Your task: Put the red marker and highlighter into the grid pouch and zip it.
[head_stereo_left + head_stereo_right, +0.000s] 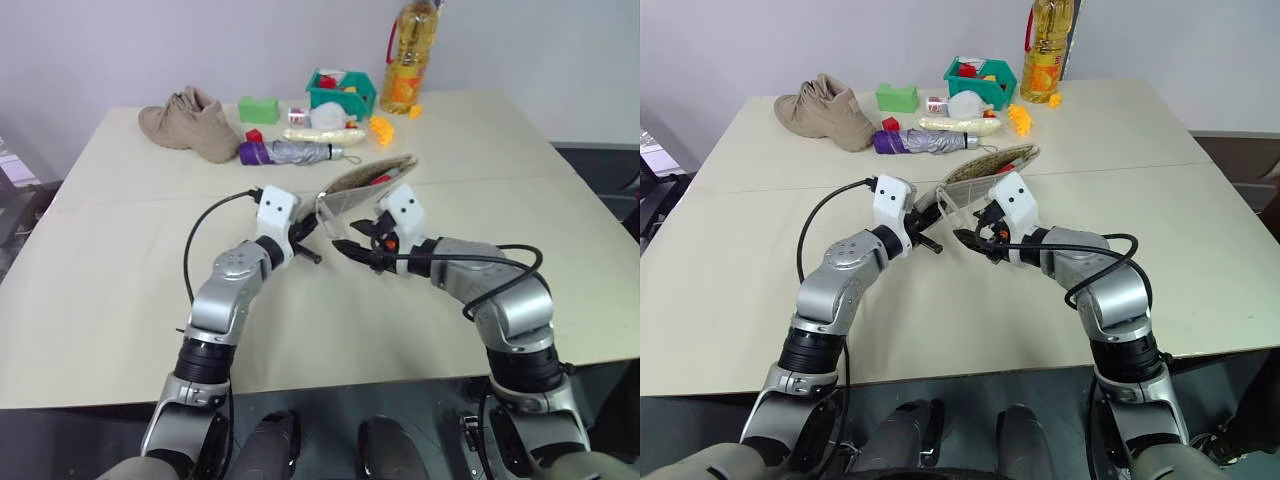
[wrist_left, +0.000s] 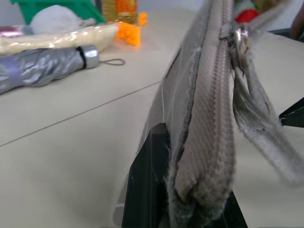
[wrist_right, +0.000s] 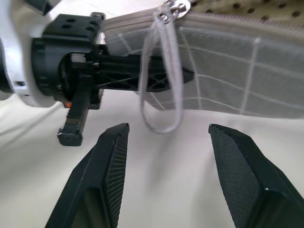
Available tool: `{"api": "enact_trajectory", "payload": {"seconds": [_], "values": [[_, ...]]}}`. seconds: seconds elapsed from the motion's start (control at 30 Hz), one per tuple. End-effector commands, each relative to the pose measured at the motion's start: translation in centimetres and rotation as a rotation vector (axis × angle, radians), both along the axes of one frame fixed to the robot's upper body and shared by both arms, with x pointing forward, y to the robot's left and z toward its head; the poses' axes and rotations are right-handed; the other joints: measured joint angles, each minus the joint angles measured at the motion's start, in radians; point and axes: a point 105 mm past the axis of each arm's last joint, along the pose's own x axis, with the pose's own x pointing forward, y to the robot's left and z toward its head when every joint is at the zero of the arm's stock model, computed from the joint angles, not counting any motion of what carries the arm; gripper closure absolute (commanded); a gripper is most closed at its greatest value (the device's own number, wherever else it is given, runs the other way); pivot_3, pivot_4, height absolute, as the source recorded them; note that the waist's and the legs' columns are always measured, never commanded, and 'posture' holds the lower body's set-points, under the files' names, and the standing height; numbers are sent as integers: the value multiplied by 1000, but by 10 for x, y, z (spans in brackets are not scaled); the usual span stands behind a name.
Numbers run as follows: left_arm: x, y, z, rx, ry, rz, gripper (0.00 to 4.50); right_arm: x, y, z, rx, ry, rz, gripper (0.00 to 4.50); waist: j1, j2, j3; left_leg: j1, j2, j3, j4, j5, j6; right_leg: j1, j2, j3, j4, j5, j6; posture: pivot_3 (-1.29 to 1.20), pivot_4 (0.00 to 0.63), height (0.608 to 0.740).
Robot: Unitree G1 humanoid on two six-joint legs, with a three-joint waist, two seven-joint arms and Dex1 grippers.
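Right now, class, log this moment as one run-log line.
left end effector: shut on grid pouch end | right end effector: open beneath loop strap | zip: part open, red item inside

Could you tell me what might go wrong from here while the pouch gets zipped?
The left gripper is shut on just one end of the grid pouch, so a hard zipper tug could slip it free. The right gripper has open jaws below the loop strap; closing could catch the strap rather than the zipper pull. Something red shows at the pouch's open mouth and could block the zipper.
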Motion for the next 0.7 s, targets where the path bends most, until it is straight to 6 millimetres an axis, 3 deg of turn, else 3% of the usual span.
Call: {"api": "enact_trajectory", "payload": {"seconds": [0.03, 0.1, 0.2, 0.3, 0.33, 0.57, 0.7], "values": [[-4, -3, 18, -22, -63, -5, 4500, 5, 10, 13, 26, -54, -10, 1749, -1, 0, 0, 0, 0, 0, 0, 0, 0, 0, 0, 0, 0, 0, 0, 0, 150, 739], [-5, -3, 16, -22, -58, -2, 4500, 5, 13, 14, 41, -48, -5, 1749, -2, 0, 0, 0, 0, 0, 0, 0, 0, 0, 0, 0, 0, 0, 0, 0, 150, 739], [-6, -1, 15, -26, -55, 3, 4500, 5, 16, 15, 53, -45, 5, 2585, -2, 0, 0, 0, 0, 0, 0, 0, 0, 0, 0, 0, 0, 0, 0, 0, 150, 739], [-7, 0, 14, -22, -55, 8, 4500, 4, 20, 15, 60, -38, 24, 4153, -2, 0, 0, 0, 0, 0, 0, 0, 0, 0, 0, 0, 0, 0, 0, 0, 150, 739], [-7, 0, 14, -21, -56, 9, 4500, 4, 21, 16, 60, -38, 27, 4478, -1, 0, 0, 0, 0, 0, 0, 0, 0, 0, 0, 0, 0, 0, 0, 0, 150, 739], [-5, 6, 14, -12, -65, 27, 4500, 5, 17, 19, 55, -49, 23, 4478, -2, 0, 0, 0, 0, 0, 0, 0, 0, 0, 0, 0, 0, 0, 0, 0, 150, 739], [-4, 16, 12, 43, -95, 33, 4500, 15, -7, 28, 13, -97, -57, 4478, -2, 0, 0, 0, 0, 0, -1, 0, 0, 0, 0, 0, 0, 0, 0, 0, 150, 739]]}}
